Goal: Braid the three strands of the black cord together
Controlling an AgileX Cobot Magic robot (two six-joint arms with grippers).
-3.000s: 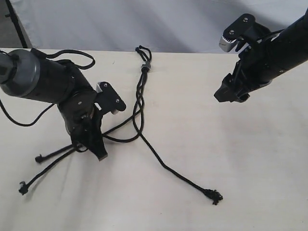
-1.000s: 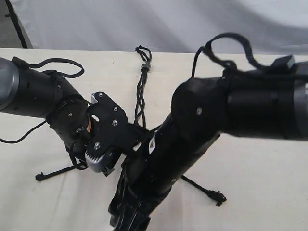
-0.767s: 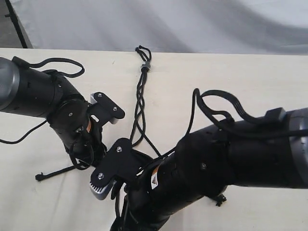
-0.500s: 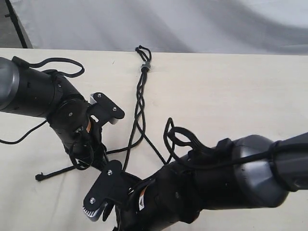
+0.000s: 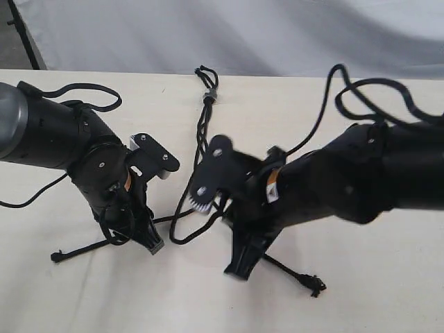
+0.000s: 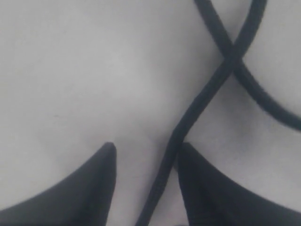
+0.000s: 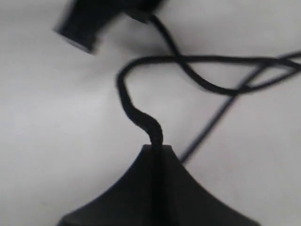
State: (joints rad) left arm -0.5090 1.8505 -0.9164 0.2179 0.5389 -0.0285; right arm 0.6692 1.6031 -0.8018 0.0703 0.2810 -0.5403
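Observation:
The black cord (image 5: 201,142) lies on the pale table, its knot and short loop (image 5: 207,94) at the far side and a short twisted length below it. One strand runs to a knotted tip (image 5: 56,256) at the left. Another ends at the front right (image 5: 314,284). My left gripper (image 5: 151,243) (image 6: 146,147) points down at the table, open, with a strand (image 6: 197,106) passing between its fingers close to one of them. My right gripper (image 5: 239,267) (image 7: 154,148) is shut on a strand (image 7: 141,115), which bends away in a loop (image 5: 179,225) towards the left gripper.
Thick glossy arm cables (image 5: 361,87) arch over the left arm (image 5: 87,89) and the right arm. A white backdrop (image 5: 277,35) stands behind the table's far edge. Both arms crowd the middle front, their grippers a short way apart.
The right arm swept in across the front, drew back to the middle and closed its jaws on a strand. The left arm has stayed put, but its jaws have opened.

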